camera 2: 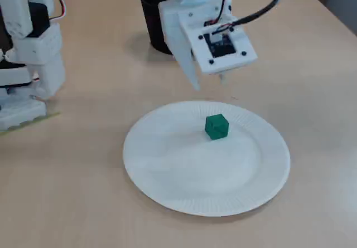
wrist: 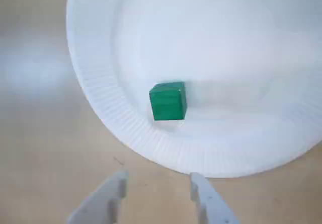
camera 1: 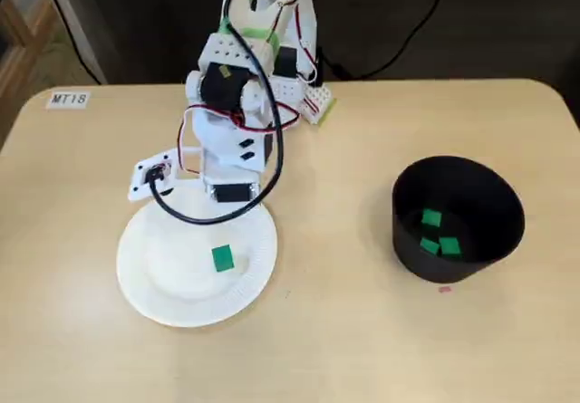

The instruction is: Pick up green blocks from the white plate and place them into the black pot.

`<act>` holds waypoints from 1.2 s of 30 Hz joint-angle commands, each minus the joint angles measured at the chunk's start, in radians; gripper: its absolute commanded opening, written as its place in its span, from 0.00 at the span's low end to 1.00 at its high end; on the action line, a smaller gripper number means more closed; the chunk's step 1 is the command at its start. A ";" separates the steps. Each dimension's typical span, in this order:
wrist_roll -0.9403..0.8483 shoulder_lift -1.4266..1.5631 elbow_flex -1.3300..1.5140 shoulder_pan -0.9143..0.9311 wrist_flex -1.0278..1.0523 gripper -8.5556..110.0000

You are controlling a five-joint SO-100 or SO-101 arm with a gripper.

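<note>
Your claw (wrist: 158, 179) hangs spread and empty at the wrist view's bottom edge, just off the white plate (wrist: 100, 103); one green block (wrist: 168, 101) sits on it mid-frame, near the rim.

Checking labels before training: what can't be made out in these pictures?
- White two-finger gripper: wrist view, bottom edge cuts off its fingers.
- Black round pot: a fixed view, the gripper hides most of it.
- Small pink speck beside the pot: a fixed view, too small to identify.
</note>
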 commanded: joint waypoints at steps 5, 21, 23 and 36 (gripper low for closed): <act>-0.129 -0.052 -0.051 0.043 -0.023 0.38; -0.215 -0.225 -0.104 0.118 -0.026 0.35; -0.218 -0.261 -0.133 0.118 -0.018 0.34; -0.238 -0.348 -0.204 0.104 -0.032 0.05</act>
